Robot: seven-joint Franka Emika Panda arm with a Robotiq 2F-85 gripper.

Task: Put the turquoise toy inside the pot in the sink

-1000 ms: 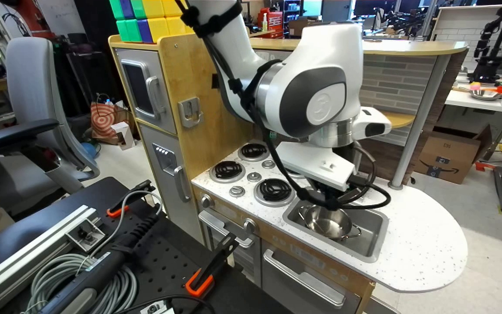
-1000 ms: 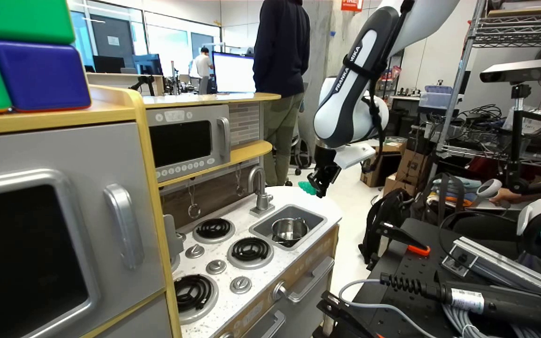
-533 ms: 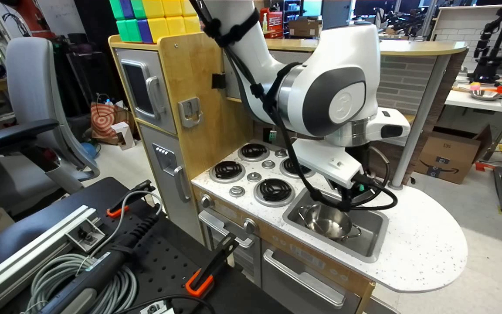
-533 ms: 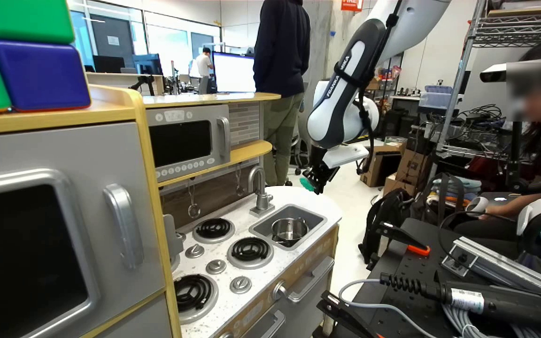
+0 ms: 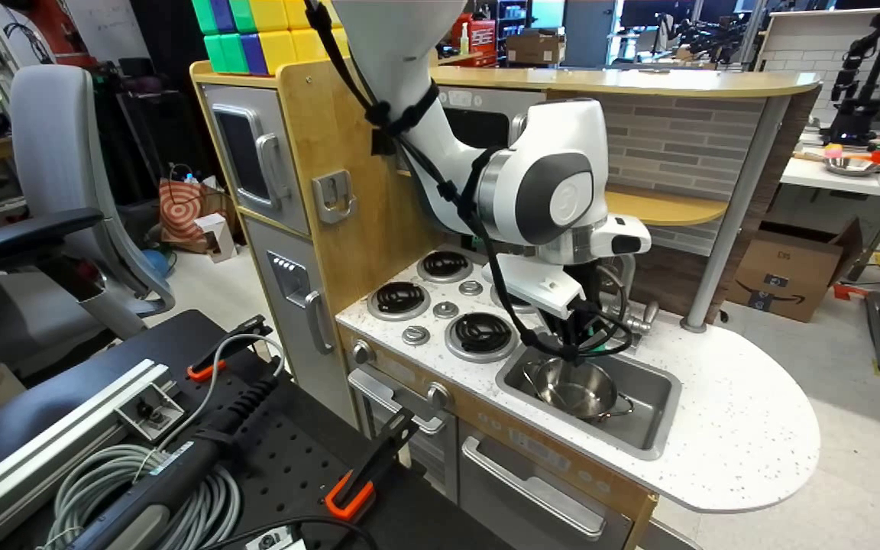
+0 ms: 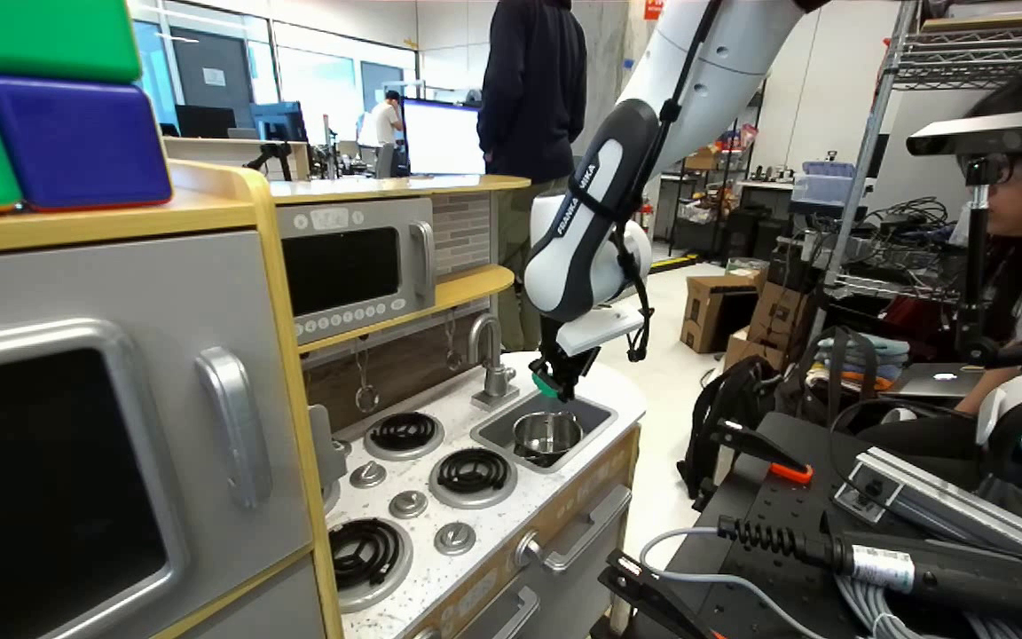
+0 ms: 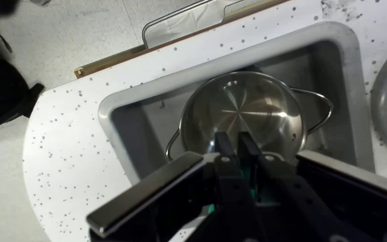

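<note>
A black pincer [image 7: 233, 137] grips the turquoise toy [image 6: 544, 385] in midair, higher than the shiny metal pot [image 7: 240, 97], which sits inside the grey sink [image 7: 129, 134] set into a speckled white worktop [image 7: 66, 148].

In an exterior view I see a grey office chair [image 5: 54, 137], a tall wooden cabinet [image 5: 363, 237] and a wide part of the pale floor [image 5: 860, 443]. Near the camera there is a black perforated table [image 5: 295, 477]. Farther back, a white desk [image 5: 818, 177] stands before a white-tiled wall [image 5: 803, 65]. In an exterior view I find also the windows [image 6: 320, 75]; their light is strong, and some of them look almost white, while others are more blue. In the same view stand a grey pillar [image 6: 607, 62], a white wall [image 6: 839, 71] and a tall rack of metal wire [image 6: 981, 78]. My wrist view shows one thin line [image 7: 128, 16] in the floor.
</note>
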